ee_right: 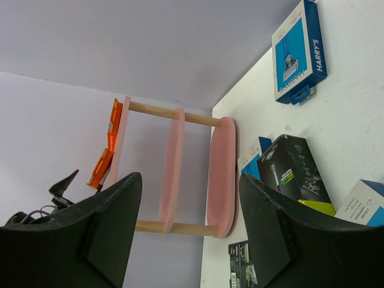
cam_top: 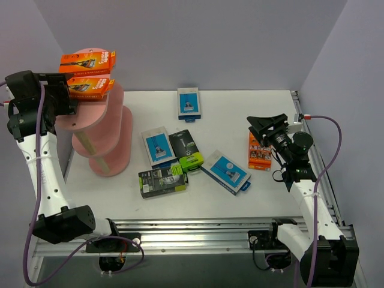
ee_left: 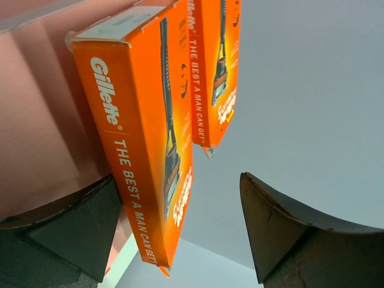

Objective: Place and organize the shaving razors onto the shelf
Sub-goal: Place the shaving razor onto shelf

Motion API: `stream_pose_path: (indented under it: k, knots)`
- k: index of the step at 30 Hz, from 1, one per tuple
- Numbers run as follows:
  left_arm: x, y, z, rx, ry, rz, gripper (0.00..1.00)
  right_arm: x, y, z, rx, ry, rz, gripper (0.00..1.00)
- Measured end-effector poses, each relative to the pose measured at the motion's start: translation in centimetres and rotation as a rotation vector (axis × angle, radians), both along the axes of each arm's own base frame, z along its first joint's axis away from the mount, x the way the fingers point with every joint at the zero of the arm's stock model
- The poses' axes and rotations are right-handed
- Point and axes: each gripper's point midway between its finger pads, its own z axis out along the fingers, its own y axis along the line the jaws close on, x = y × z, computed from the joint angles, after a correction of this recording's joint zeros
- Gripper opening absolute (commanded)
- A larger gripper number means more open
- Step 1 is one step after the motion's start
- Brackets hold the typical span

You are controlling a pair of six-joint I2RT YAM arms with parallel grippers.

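**Done.** Your shelf (cam_top: 96, 115) stands at the worktop's left edge, toward the far left corner. Two of the eight razor packs are on its top board: the first orange pack (cam_top: 87, 60) and the second orange pack (cam_top: 90, 87), close together with their faces turned the same way. I cannot tell whether they sit square. The two lower boards carry nothing I can see.

**Left to do.** Six packs lie on the worktop (cam_top: 264, 201).
- The third orange pack (cam_top: 259, 151) lies near the right edge.
- The lone blue pack (cam_top: 189, 103) lies by the far edge.
- The left blue pack (cam_top: 158, 146) and the right blue pack (cam_top: 227, 171) lie in the middle.
- The upper black pack (cam_top: 186, 150) lies between those two blue packs.
- The lower black pack (cam_top: 162, 180) lies just toward the near edge.

**Grippers.** Your left gripper (cam_top: 66, 96) is at the top board with its jaws apart. The second orange pack lies beside one finger with a clear gap to the other, so it is not clamped. Your right gripper (cam_top: 267, 125) hangs above the third orange pack with its jaws apart and nothing between them.

**Assessment.** By my count, about a quarter of the placing is done. The third orange pack looks like the natural next item, to go with its two fellows. That leaves the blue and black packs for the bare lower boards, one colour to each.
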Motion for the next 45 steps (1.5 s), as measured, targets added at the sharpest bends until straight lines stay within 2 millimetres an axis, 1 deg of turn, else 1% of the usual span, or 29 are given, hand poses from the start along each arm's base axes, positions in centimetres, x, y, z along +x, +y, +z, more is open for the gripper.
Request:
stream_pose_path:
  k: [2, 6, 8, 10, 17, 26, 29, 32, 35, 37, 39, 42, 44, 45]
  knots:
    - [0.0, 0.0, -0.7, -0.007, 0.023, 0.0, 0.86, 0.0, 0.0, 0.0, 0.004, -0.003, 0.001, 0.61]
    - [-0.4, -0.2, -1.3, -0.012, 0.046, -0.002, 0.88, 0.0, 0.0, -0.1, 0.009, 0.001, 0.002, 0.61]
    - [-0.7, -0.3, -1.4, -0.009, 0.056, -0.005, 0.95, -0.1, 0.1, -0.2, 0.009, 0.003, 0.002, 0.61]
    - [-1.2, -0.4, -1.5, -0.007, 0.064, -0.006, 0.97, -0.1, 0.1, -0.2, 0.011, 0.005, 0.005, 0.61]
    - [-3.5, -0.9, -1.0, 0.012, 0.063, -0.006, 0.97, -0.4, 0.2, -0.4, 0.019, 0.012, 0.014, 0.61]
    - [-5.7, -0.6, -1.1, 0.057, 0.096, 0.007, 0.96, -1.3, 0.6, 0.4, 0.031, -0.012, 0.035, 0.61]
    - [-6.1, -0.6, 0.1, 0.11, 0.078, -0.008, 0.97, -1.5, 0.7, 0.5, 0.03, -0.013, 0.042, 0.61]
    - [-6.3, -0.7, 2.9, 0.212, 0.026, -0.043, 0.98, -1.6, 0.7, 0.3, 0.028, -0.005, 0.048, 0.61]
    - [-6.3, -0.7, 5.6, 0.345, -0.02, -0.087, 0.98, -1.7, 0.8, 0.1, 0.024, 0.002, 0.057, 0.61]
    - [-6.3, -0.7, 7.1, 0.451, -0.041, -0.111, 0.98, -1.7, 0.9, -0.1, 0.014, 0.004, 0.062, 0.61]
    - [-6.3, -0.9, 8.1, 0.571, -0.046, -0.136, 0.98, -1.7, 1.0, -0.4, 0.006, 0.008, 0.067, 0.61]
    - [-6.0, -2.4, 9.6, 0.742, -0.062, -0.21, 1.0, -1.4, 1.0, -1.2, -0.01, 0.026, 0.074, 0.61]
    - [-5.3, -3.3, 9.9, 0.826, -0.064, -0.258, 1.0, -1.1, 1.1, -1.9, -0.019, 0.044, 0.081, 0.61]
    - [-4.9, -3.8, 9.7, 0.858, -0.058, -0.286, 0.93, -0.9, 1.1, -2.4, -0.026, 0.058, 0.085, 0.62]
